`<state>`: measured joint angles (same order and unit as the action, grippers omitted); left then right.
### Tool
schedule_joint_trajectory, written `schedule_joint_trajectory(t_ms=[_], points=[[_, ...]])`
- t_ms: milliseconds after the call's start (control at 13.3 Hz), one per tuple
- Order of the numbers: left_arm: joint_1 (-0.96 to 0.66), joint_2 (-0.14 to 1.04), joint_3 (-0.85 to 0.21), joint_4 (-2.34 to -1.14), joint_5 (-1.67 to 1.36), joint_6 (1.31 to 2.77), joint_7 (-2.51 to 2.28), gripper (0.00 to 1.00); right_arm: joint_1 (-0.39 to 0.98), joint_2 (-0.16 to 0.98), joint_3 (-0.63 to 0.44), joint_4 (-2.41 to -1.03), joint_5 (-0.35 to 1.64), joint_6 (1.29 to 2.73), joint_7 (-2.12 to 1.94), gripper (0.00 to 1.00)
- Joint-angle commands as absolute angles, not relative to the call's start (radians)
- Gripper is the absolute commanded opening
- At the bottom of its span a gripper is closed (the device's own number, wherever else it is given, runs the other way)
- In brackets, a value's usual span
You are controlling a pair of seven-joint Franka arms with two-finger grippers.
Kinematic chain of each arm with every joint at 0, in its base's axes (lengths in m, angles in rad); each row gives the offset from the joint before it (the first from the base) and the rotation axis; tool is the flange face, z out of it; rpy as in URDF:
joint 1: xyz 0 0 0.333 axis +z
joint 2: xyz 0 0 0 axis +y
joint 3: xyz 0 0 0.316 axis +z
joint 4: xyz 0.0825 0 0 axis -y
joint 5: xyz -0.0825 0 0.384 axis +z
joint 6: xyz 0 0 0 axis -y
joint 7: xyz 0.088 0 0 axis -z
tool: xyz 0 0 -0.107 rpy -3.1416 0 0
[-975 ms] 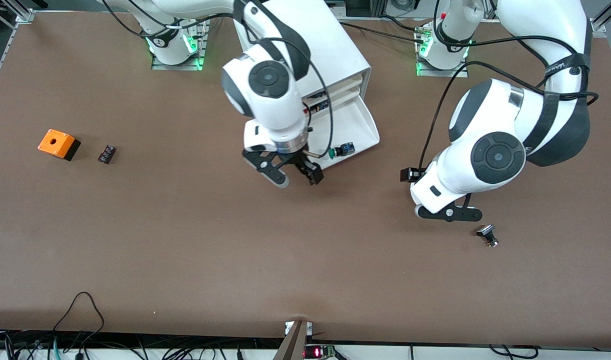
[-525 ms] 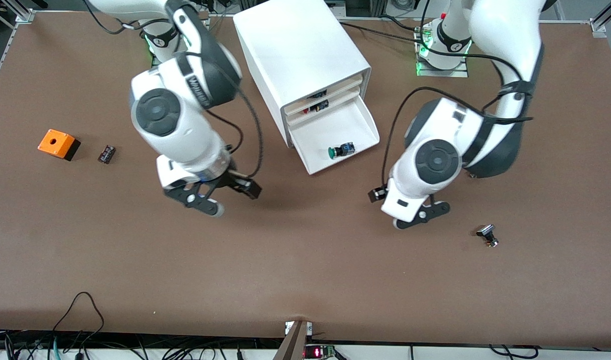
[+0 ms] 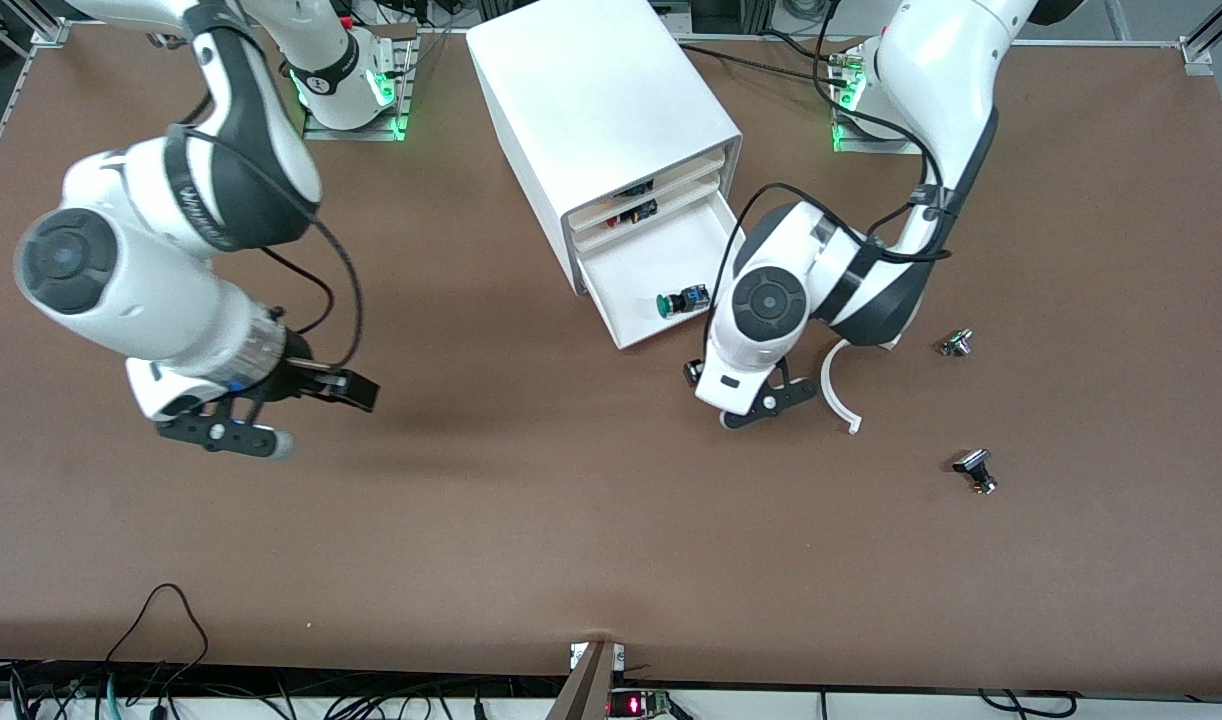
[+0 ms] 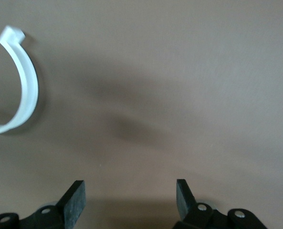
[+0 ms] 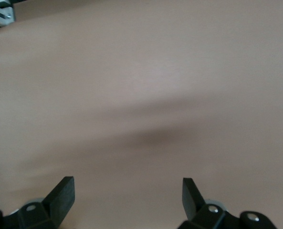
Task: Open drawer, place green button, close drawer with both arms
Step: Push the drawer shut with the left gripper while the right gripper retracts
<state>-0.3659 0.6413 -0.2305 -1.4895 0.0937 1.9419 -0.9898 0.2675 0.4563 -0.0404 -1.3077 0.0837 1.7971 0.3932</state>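
Over bare brown table (image 3: pixel 571 520), just nearer the front camera than the pulled-out drawer (image 3: pixel 631 280), hangs the left gripper (image 3: pixel 756 410), its black fingers (image 4: pixel 74 200) spread wide with nothing between them, as the left wrist view shows. Beside it on the table lies a curved white plastic strip (image 3: pixel 837 388), also seen in the left wrist view (image 4: pixel 24 90). Toward the right arm's end of the table, the right gripper (image 3: pixel 233 432) hangs over empty tabletop, its fingers (image 5: pixel 62 195) likewise spread wide and holding nothing. The drawer stands open, third from the top of the white cabinet (image 3: pixel 596 100), and the button (image 3: pixel 679 300) lies on its side in the tray near the front edge, green cap toward the right arm's end and blue bit toward the left arm's end. Two small silver-black knobs rest toward the left arm's end of the table: one knob (image 3: pixel 956 343) level with the drawer's front, the other knob (image 3: pixel 975 471) nearer the front camera. Both lie well apart from the gripper.
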Motion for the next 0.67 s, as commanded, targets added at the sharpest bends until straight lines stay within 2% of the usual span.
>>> schedule_joint_trajectory(t_ms=[0, 300, 600], points=[[-0.400, 0.597, -0.232, -1.574, 0.127, 1.963, -1.014, 0.83, 0.259, 0.327, -0.093, -1.446, 0.091, 1.792, 0.264, 1.00], [-0.426, 0.598, -0.230, -1.617, 0.127, 1.967, -1.023, 0.83, 0.259, 0.206, -0.172, -1.549, 0.083, 1.770, 0.158, 1.00], [-0.428, 0.604, -0.230, -1.663, 0.129, 2.043, -1.040, 0.81, 0.232, 0.095, -0.178, -1.626, 0.040, 1.726, 0.135, 1.00]])
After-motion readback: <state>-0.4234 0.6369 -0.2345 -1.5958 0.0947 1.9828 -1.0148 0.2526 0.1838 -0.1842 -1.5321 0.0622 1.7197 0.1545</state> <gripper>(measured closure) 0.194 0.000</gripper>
